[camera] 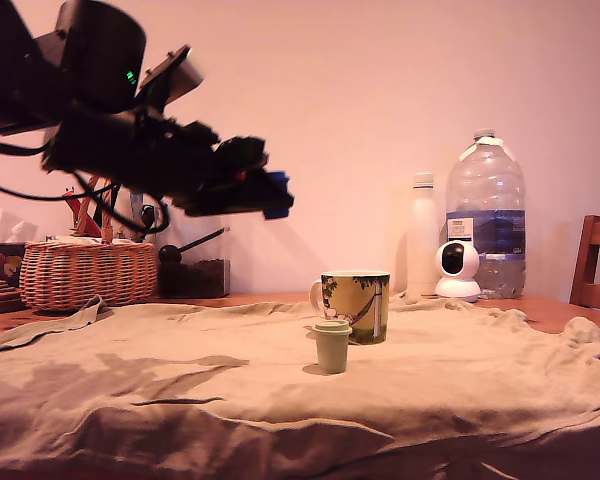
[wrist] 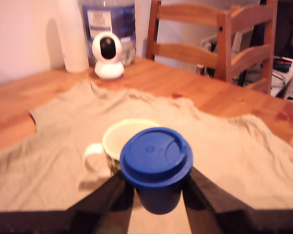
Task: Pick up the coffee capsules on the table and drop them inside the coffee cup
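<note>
Wooden counter [wrist: 195, 92] covered by a beige cloth [camera: 280, 390]. Arm fills upper left of the exterior view, gripper [wrist: 156, 187] raised well above the cloth, clamped on the dark blue capsule [wrist: 156, 168]. In wrist view the blue capsule sits lower centre, overlapping the coffee cup [camera: 356, 306]. Cup stands mid-frame on the cloth; pale green capsule [camera: 332, 346] upright just beside it, nearer the camera.

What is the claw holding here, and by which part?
The claw grips the dark blue coffee capsule, its fingers pressing opposite sides of the tapered body below the rim, lid facing the wrist camera.
</note>
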You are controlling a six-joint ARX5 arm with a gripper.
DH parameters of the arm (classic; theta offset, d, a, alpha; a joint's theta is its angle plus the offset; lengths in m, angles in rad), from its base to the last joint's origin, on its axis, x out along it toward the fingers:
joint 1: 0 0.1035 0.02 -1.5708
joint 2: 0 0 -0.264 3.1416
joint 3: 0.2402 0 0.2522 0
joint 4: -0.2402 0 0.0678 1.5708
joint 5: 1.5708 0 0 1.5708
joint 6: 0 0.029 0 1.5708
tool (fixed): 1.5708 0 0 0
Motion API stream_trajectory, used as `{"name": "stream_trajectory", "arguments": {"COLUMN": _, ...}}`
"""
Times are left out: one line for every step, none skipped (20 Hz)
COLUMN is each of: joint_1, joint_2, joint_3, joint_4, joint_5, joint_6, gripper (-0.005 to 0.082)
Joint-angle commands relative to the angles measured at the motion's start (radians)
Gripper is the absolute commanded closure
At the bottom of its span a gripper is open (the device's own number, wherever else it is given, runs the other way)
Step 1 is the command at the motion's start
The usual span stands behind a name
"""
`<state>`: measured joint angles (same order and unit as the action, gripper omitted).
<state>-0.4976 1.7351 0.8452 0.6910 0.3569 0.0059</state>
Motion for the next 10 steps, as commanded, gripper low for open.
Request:
{"name": "stream_trajectory", "arguments": {"joint_1": -0.001, "joint_2": -0.01, "joint_3": 0.006, "joint_4": 0.004, "joint_5": -0.004, "joint_6": -0.003, "gripper": 0.0612}}
{"name": "stream_trajectory", "arguments": {"joint_1": -0.001, "joint_2": -0.01, "joint_3": 0.006, "joint_4": 0.004, "joint_5": -0.004, "joint_6": -0.003, "gripper": 0.0612}}
{"name": "stream_trajectory", "arguments": {"joint_1": -0.001, "joint_2": -0.01, "joint_3": 0.006, "joint_4": 0.004, "joint_5": -0.004, "joint_6": -0.003, "gripper": 0.0612}}
{"name": "stream_trajectory", "arguments": {"joint_1": -0.001, "joint_2": -0.01, "joint_3": 0.006, "joint_4": 0.004, "joint_5": -0.005, "joint_6": -0.003, "gripper": 0.0612}}
{"name": "stream_trajectory", "arguments": {"joint_1": -0.001, "joint_2": -0.01, "joint_3": 0.006, "joint_4": 0.004, "joint_5": -0.008, "joint_6": -0.003, "gripper": 0.0612}}
{"name": "stream_trajectory", "arguments": {"joint_1": -0.001, "joint_2": -0.01, "joint_3": 0.009, "joint_4": 0.0, "joint_5": -0.011, "joint_6": -0.003, "gripper": 0.0612}}
{"name": "stream_trajectory", "arguments": {"joint_1": -0.001, "joint_2": -0.01, "joint_3": 0.018, "joint_4": -0.019, "joint_5": -0.012, "joint_6": -0.003, "gripper": 0.0612}}
{"name": "stream_trajectory", "arguments": {"joint_1": -0.001, "joint_2": -0.01, "joint_3": 0.035, "joint_4": -0.053, "joint_5": -0.012, "joint_6": -0.003, "gripper": 0.0612}}
{"name": "stream_trajectory", "arguments": {"joint_1": -0.001, "joint_2": -0.009, "joint_3": 0.055, "joint_4": -0.093, "joint_5": -0.012, "joint_6": -0.003, "gripper": 0.0612}}
{"name": "stream_trajectory", "arguments": {"joint_1": -0.001, "joint_2": -0.009, "joint_3": 0.079, "joint_4": -0.131, "joint_5": -0.012, "joint_6": -0.002, "gripper": 0.0612}}
